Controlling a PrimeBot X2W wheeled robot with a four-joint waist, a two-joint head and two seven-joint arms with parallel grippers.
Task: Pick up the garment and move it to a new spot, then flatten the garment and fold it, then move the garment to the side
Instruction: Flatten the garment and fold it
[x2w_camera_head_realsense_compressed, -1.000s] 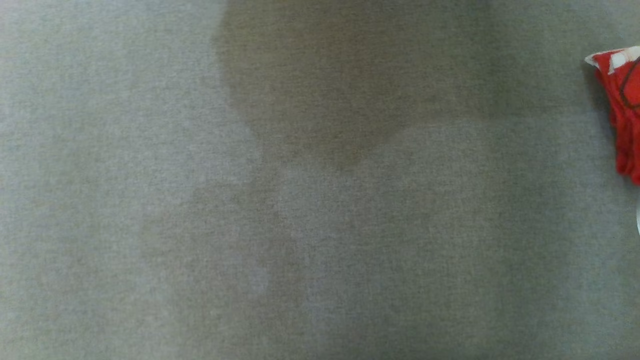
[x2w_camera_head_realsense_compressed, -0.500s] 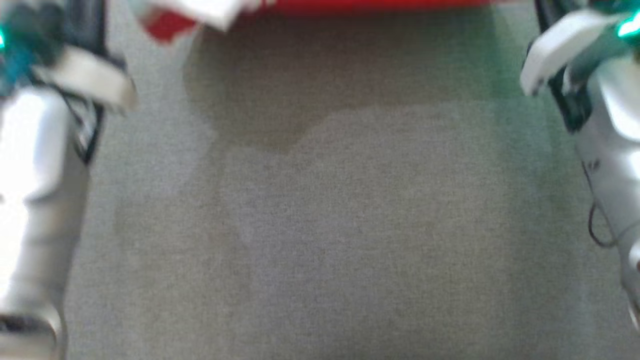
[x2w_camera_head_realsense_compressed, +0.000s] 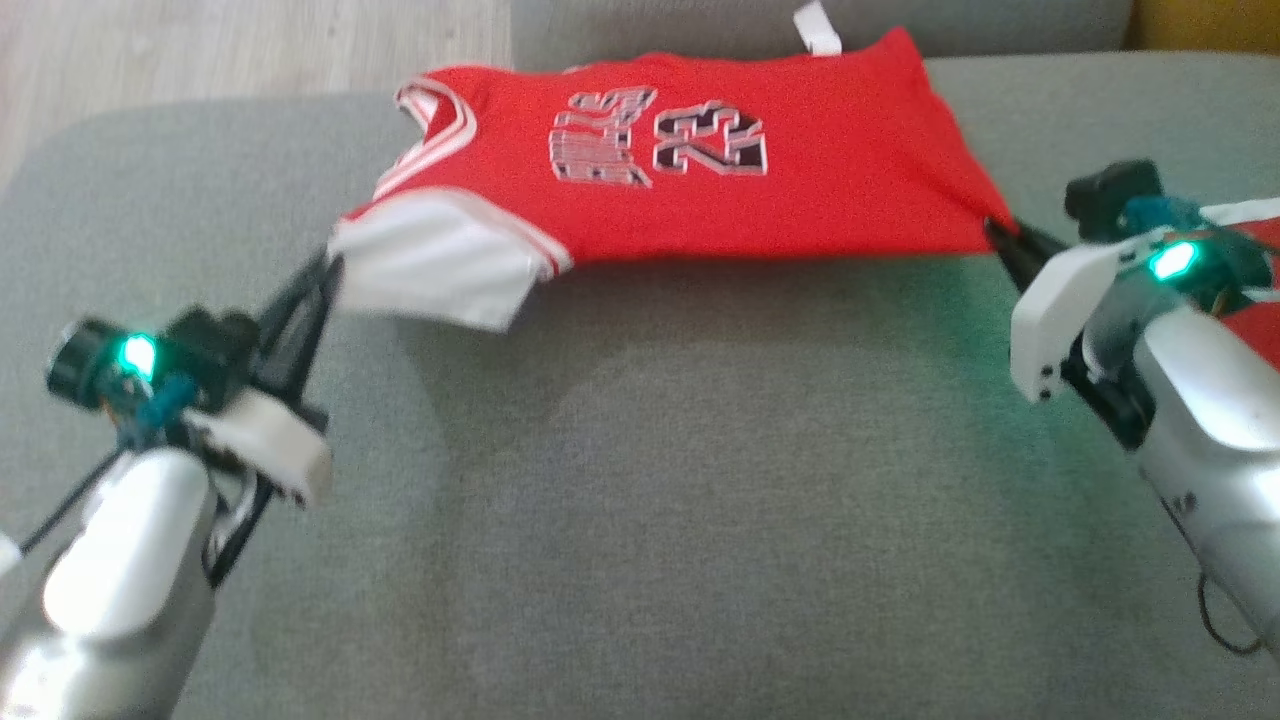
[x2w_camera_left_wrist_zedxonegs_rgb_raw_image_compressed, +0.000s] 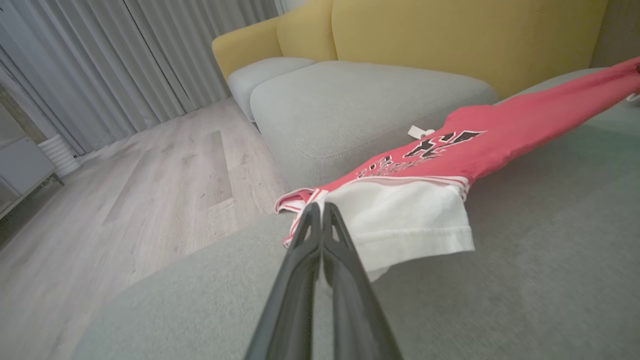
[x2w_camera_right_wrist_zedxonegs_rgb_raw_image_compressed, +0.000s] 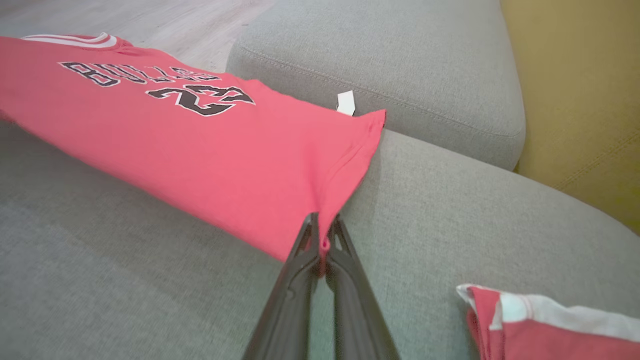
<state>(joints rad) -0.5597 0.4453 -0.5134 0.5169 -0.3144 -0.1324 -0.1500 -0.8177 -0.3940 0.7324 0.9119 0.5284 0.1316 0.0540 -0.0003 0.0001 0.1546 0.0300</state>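
The garment (x2w_camera_head_realsense_compressed: 720, 190) is a red jersey with white trim, a white sleeve and the number 23. It is stretched out between my two grippers, just above the grey sofa cushion (x2w_camera_head_realsense_compressed: 700, 500). My left gripper (x2w_camera_head_realsense_compressed: 328, 268) is shut on the white sleeve corner, and in the left wrist view its fingertips (x2w_camera_left_wrist_zedxonegs_rgb_raw_image_compressed: 320, 207) pinch the edge of the garment (x2w_camera_left_wrist_zedxonegs_rgb_raw_image_compressed: 500, 145). My right gripper (x2w_camera_head_realsense_compressed: 995, 232) is shut on the red hem corner, and in the right wrist view its tips (x2w_camera_right_wrist_zedxonegs_rgb_raw_image_compressed: 320, 237) clamp the corner of the garment (x2w_camera_right_wrist_zedxonegs_rgb_raw_image_compressed: 200, 145). The jersey's far edge rests on the cushion.
A second red and white cloth (x2w_camera_right_wrist_zedxonegs_rgb_raw_image_compressed: 540, 325) lies on the cushion by my right arm (x2w_camera_head_realsense_compressed: 1190, 370). A second grey cushion (x2w_camera_right_wrist_zedxonegs_rgb_raw_image_compressed: 400, 65) adjoins the far edge. Behind is a yellow sofa back (x2w_camera_left_wrist_zedxonegs_rgb_raw_image_compressed: 450, 35), and wooden floor (x2w_camera_left_wrist_zedxonegs_rgb_raw_image_compressed: 150, 175) lies to the left.
The head camera has swung, so the picture shifted from bare cushion to the whole scene. Both arms and the jersey stretched between them have come into view.
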